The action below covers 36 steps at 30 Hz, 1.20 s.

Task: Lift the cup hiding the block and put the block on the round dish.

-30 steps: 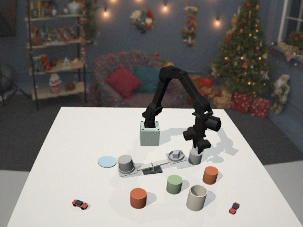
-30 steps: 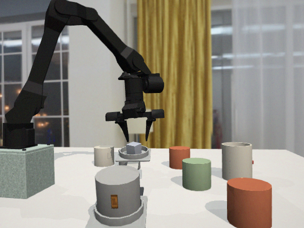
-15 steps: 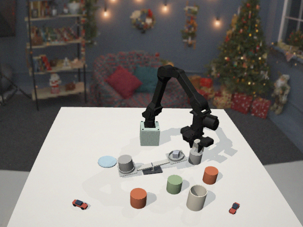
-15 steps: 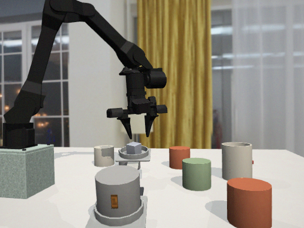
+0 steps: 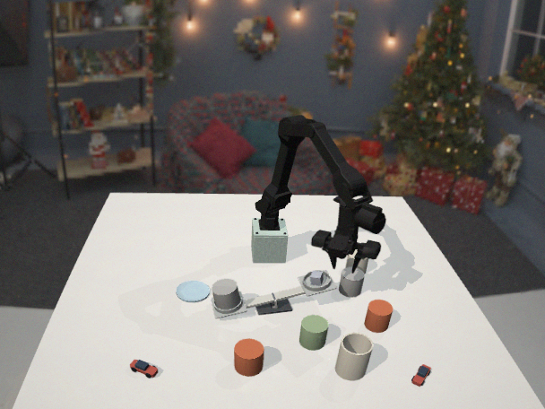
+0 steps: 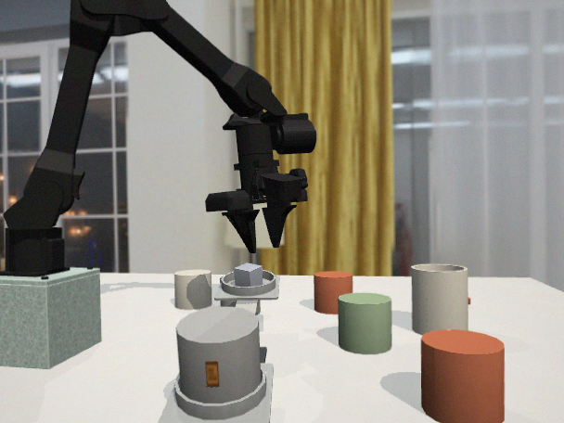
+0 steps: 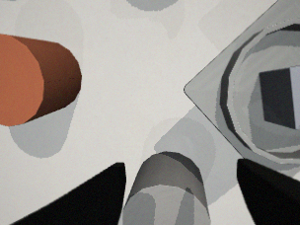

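Note:
My gripper (image 5: 344, 269) (image 6: 264, 249) (image 7: 180, 169) is open and empty, in the air above and beside the raised right end of the balance (image 5: 287, 297). A small pale grey-blue block (image 5: 316, 277) (image 6: 249, 275) (image 7: 276, 99) sits uncovered in the round holder on that end. One grey cup (image 5: 351, 284) (image 7: 165, 173) stands upside down on the table just right of that end, low beneath the fingers. The other grey cup (image 5: 226, 293) (image 6: 218, 357) stands on the lowered left end. The light blue round dish (image 5: 193, 291) lies left of it, with nothing on it.
A cream cup (image 5: 359, 265) (image 6: 185, 289) stands behind the table's grey cup. In front are orange cups (image 5: 377, 316) (image 5: 248, 357) (image 6: 461, 380), a green cup (image 5: 313, 333) (image 6: 365, 323), a tall beige cup (image 5: 353, 361) (image 6: 439, 299) and toy cars (image 5: 143, 368) (image 5: 421, 375).

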Each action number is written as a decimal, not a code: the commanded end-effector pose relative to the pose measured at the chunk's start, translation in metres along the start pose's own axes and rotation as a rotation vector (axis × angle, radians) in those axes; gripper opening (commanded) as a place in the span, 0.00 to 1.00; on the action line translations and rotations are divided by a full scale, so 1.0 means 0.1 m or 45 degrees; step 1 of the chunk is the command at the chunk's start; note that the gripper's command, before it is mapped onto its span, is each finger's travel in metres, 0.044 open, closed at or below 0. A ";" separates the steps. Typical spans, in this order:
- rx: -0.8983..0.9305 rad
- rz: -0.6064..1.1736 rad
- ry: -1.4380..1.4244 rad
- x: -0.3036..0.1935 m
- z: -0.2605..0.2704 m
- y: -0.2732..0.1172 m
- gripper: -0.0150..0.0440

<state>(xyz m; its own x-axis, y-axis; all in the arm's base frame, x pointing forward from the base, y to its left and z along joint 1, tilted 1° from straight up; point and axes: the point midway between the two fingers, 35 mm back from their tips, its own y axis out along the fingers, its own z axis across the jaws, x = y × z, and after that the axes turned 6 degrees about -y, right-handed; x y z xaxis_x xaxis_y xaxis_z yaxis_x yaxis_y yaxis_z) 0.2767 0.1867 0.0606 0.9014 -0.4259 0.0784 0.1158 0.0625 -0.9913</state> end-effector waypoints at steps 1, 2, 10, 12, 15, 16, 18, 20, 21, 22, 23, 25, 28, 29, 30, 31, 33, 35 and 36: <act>-0.004 -0.013 -0.131 0.07 -0.08 -0.02 0.69; -0.004 -0.016 -0.170 0.09 -0.09 -0.03 0.69; -0.015 -0.017 -0.504 0.17 -0.20 -0.06 0.69; -0.019 -0.012 -0.592 0.18 -0.22 -0.07 0.69; -0.024 -0.003 -0.722 0.19 -0.26 -0.08 0.69; -0.026 0.000 -0.766 0.19 -0.28 -0.08 0.69; -0.029 0.006 -0.853 0.20 -0.30 -0.08 0.69; -0.032 0.013 -0.940 0.20 -0.33 -0.09 0.69; -0.033 0.016 -0.984 0.21 -0.34 -0.09 0.69; -0.034 0.019 -1.027 0.21 -0.35 -0.10 0.69; -0.035 0.023 -1.071 0.21 -0.36 -0.10 0.69; -0.036 0.030 -1.158 0.21 -0.39 -0.10 0.69; -0.037 0.041 -1.288 0.22 -0.43 -0.11 0.69; -0.037 0.045 -1.332 0.22 -0.44 -0.12 0.69; -0.037 0.049 -1.375 0.22 -0.45 -0.12 0.69; -0.037 0.053 -1.419 0.23 -0.46 -0.12 0.69; -0.037 0.060 -1.506 0.23 -0.49 -0.13 0.69; -0.035 0.068 -1.593 0.23 -0.51 -0.13 0.69; -0.035 0.072 -1.636 0.24 -0.53 -0.14 0.69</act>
<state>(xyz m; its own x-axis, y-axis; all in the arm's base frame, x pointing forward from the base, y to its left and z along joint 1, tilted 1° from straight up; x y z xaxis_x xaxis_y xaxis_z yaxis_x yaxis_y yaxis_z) 0.2774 0.1327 0.0709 0.7170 0.6927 0.0781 0.0812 0.0283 -0.9963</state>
